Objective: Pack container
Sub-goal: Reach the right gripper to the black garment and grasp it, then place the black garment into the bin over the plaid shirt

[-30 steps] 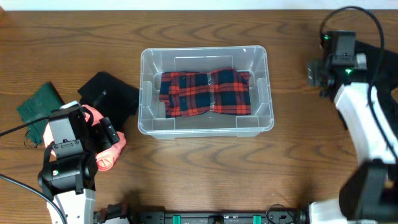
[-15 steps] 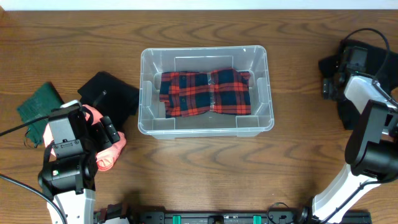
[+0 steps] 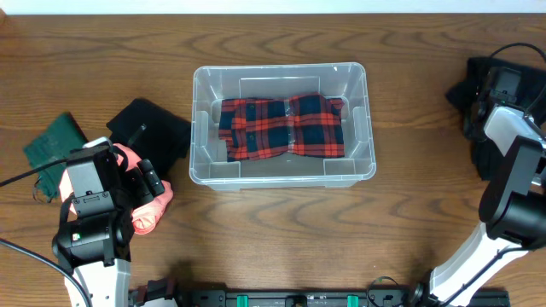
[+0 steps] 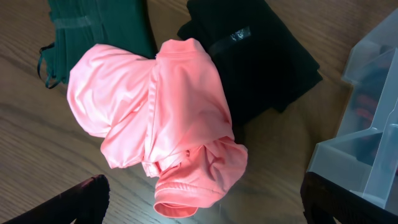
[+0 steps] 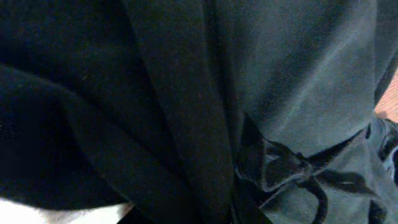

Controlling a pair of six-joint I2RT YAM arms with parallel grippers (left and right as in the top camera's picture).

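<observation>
Nearest the robot, the left tool (image 4: 205, 194) hangs with its fingers spread wide over a crumpled pink garment (image 4: 161, 118), gripping nothing. The garment looks light, limp and a little slick, so a pinch into its bunched middle should lift it better than one at a loose hem. Just beyond it lie a folded black garment (image 4: 261, 62) and a dark green one (image 4: 99, 25), both soft and flat on the counter (image 3: 281, 247). Farther in, at mid-counter, stands the container (image 3: 198, 128), upright and open-topped, with a red-and-navy plaid cloth (image 3: 281, 126) folded on its floor. It is probably light and stiff with smooth, slippery walls, likely to slide if nudged. If it must be moved, the rimmed edge offers the surest hold. At the far right the right tool (image 3: 499, 85) is down against a heap of dark cloth (image 5: 186, 93). That cloth fills its wrist view, and its fingers are closed on a fold of it.
</observation>
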